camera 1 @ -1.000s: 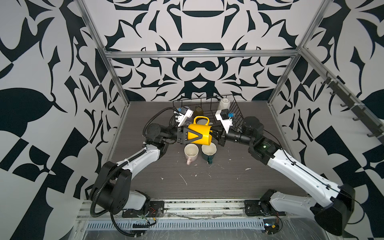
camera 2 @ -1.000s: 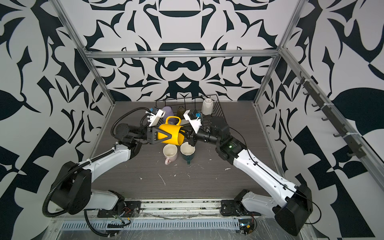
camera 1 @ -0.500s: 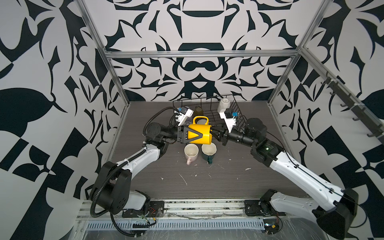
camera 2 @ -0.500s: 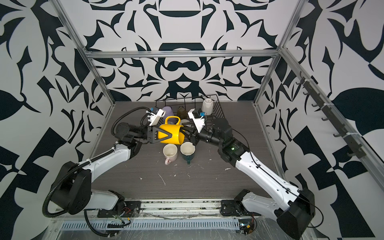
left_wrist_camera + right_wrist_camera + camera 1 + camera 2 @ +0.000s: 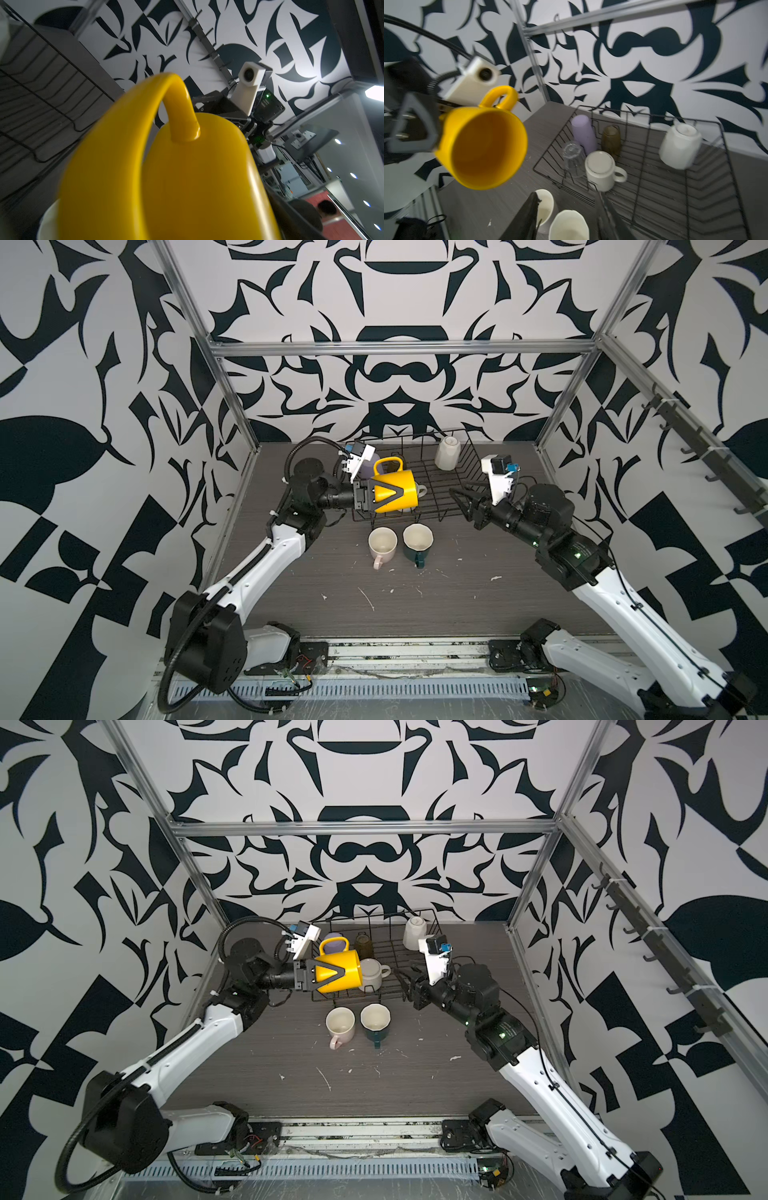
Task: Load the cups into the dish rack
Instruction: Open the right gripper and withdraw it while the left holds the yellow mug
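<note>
1. At the dish rack's (image 5: 440, 494) front-left corner: left gripper (image 5: 390, 497) pinching the yellow mug (image 5: 408, 483), held on its side in the air, handle up.
2. On the table before the rack: pink mug (image 5: 382, 545) and dark green mug (image 5: 417, 541), upright, side by side.
3. In the rack, inverted: lilac tumbler (image 5: 583, 133), clear glass (image 5: 572, 158), olive glass (image 5: 364, 944), cream mug (image 5: 372, 973); white faceted mug (image 5: 448, 452) back right.
4. Right gripper (image 5: 463, 499) at the rack's front-right, jaws spread, empty.

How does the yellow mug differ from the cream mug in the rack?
The yellow mug is held in the air by the left gripper, lying sideways; the cream mug stands upside down in the rack. The yellow mug is bright, the cream mug pale. Both have one handle.
</note>
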### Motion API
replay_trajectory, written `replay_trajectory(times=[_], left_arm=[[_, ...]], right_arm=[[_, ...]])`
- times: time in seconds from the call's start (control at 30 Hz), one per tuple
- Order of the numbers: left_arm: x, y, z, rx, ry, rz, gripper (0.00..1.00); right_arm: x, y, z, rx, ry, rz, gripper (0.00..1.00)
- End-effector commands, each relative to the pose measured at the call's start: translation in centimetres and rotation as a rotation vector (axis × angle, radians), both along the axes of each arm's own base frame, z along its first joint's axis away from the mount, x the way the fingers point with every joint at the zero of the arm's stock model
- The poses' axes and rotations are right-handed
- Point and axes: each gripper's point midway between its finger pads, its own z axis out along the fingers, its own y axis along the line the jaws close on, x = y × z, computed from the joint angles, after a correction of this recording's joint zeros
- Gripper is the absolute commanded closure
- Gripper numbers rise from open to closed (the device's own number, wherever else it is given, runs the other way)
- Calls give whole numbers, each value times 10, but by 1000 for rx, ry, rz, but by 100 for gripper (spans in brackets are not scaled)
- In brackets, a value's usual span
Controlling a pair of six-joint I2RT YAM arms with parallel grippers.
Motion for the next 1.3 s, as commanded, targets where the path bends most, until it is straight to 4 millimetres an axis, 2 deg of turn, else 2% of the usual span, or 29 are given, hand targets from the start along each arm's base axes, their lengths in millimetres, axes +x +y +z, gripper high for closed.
replay_trajectory(times=[0.0, 0.13, 0.23, 0.37, 0.5, 0.63, 1.1, 1.27], left_arm=[[15, 15, -14, 188, -54, 162, 100], [37, 25, -21, 291, -19, 295, 100], [50, 33, -25, 339, -7, 371, 100], [56, 37, -21, 339, -9, 417, 100], [55, 38, -18, 331, -10, 425, 100], [52, 40, -17, 329, -12, 430, 100], [48, 43, -14, 329, -20, 440, 100], [49, 43, -15, 331, -19, 440, 100]], right_arm=[[23, -49, -21, -45, 152, -218, 54], [54, -93, -62, -60, 335, -348, 55], [76, -122, -86, -61, 407, -417, 57], [105, -145, -109, -84, 448, -477, 58], [128, -148, -129, -92, 483, -485, 59], [142, -148, -142, -88, 495, -484, 60], [163, -155, -183, -122, 543, -521, 62], [167, -157, -199, -130, 573, -529, 67]])
